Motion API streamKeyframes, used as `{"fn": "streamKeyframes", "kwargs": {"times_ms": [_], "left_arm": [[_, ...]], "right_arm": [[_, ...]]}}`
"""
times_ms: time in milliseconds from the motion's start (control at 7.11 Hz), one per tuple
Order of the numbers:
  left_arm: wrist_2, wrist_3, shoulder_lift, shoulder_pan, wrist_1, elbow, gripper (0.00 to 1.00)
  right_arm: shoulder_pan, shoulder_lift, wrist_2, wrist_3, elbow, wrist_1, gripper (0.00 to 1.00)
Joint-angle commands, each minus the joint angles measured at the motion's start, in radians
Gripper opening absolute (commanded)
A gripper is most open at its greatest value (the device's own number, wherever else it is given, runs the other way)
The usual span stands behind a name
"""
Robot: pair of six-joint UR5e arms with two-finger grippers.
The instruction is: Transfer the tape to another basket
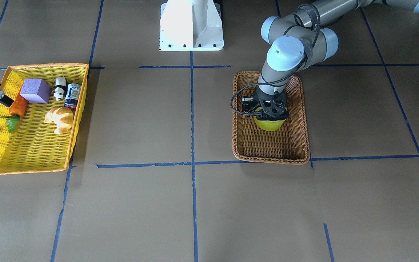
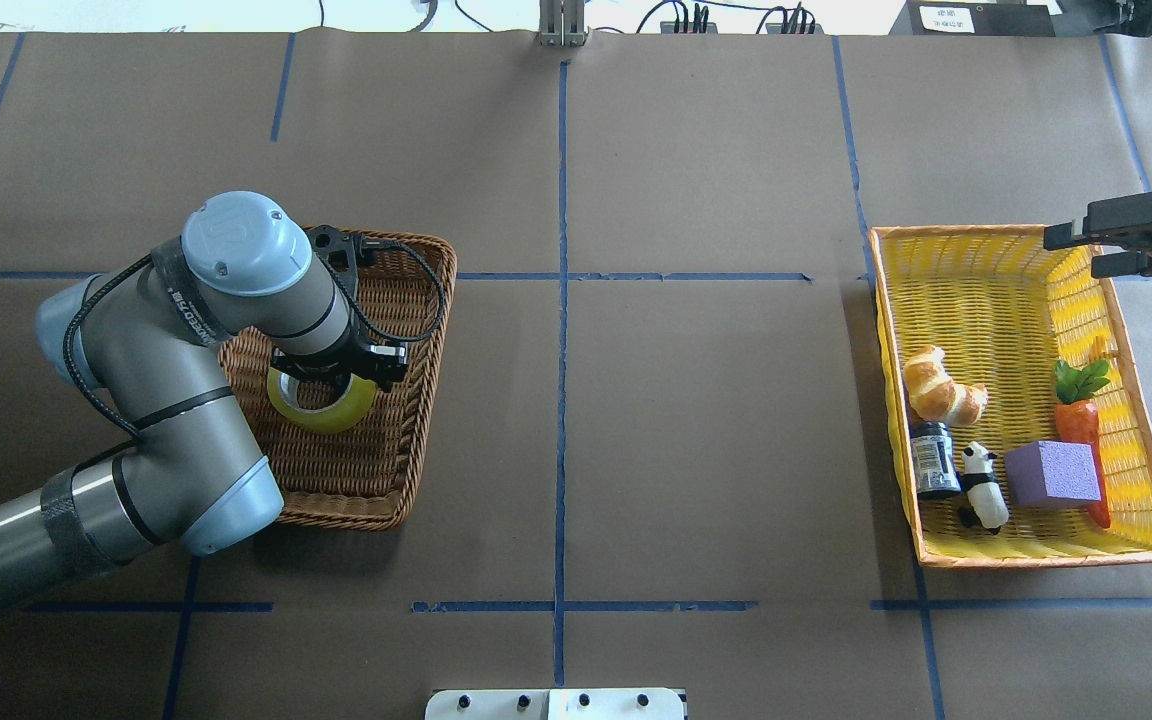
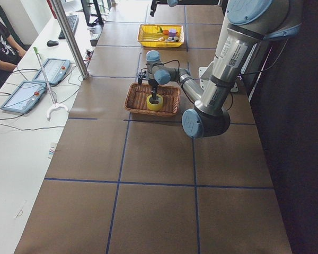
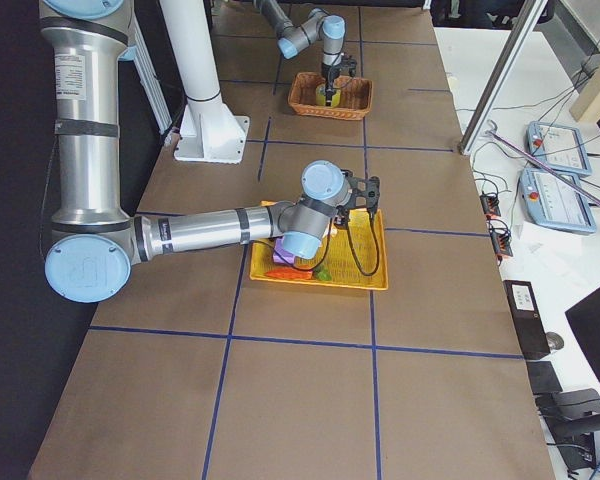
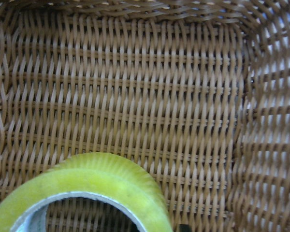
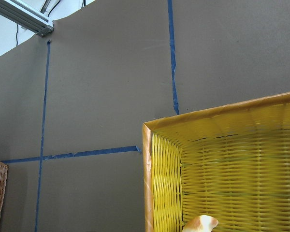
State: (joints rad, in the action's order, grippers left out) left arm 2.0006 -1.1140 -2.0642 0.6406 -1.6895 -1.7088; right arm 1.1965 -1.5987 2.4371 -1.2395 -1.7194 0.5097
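Left gripper down inside the brown wicker basket, left of centre in the overhead view. Tape directly beneath it, lying flat: core axis vertical, hole facing up, yellow rim showing past the wrist on its lower side.

In the left wrist view, roll at lower left of frame, wicker floor behind it. Dark fingertip just outside the rim at the bottom edge. Probably fingers straddling the roll's wall, one in the core and one outside; a judgement only. Jaws hidden by wrist and cable. Gripper opening, letting go of the roll; cannot tell whether the roll rests on the weave or hangs just above it.

Right gripper spread apart, holding nothing, at the upper right corner of the yellow tray basket, well apart from the roll. Croissant, purple block and carrot in that tray.

Left arm plainly the nearer. Coming move likely straight along the core axis. Risk: roll snagging on a finger.
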Motion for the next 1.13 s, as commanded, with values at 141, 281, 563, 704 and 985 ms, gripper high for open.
{"fn": "streamKeyframes", "kwargs": {"times_ms": [141,281,563,704,985], "left_arm": [[0.016,0.175,0.051,0.131,0.08,-0.213,1.0],[0.02,0.347,0.067,0.199,0.185,-0.26,1.0],[0.143,0.594,0.195,0.404,0.228,-0.276,1.0],[0.206,0.791,0.231,0.512,0.243,-0.264,1.0],[0.33,1.109,0.289,0.713,0.24,-0.154,1.0]], "right_arm": [[0.031,-0.001,-0.001,0.049,0.001,0.074,1.0],[0.063,-0.004,-0.001,0.206,0.001,0.175,1.0],[0.17,-0.03,-0.003,0.619,0.001,0.399,1.0],[0.252,-0.046,-0.001,0.849,0.0,0.517,1.0],[0.334,-0.05,0.0,1.138,-0.002,0.744,1.0]]}}
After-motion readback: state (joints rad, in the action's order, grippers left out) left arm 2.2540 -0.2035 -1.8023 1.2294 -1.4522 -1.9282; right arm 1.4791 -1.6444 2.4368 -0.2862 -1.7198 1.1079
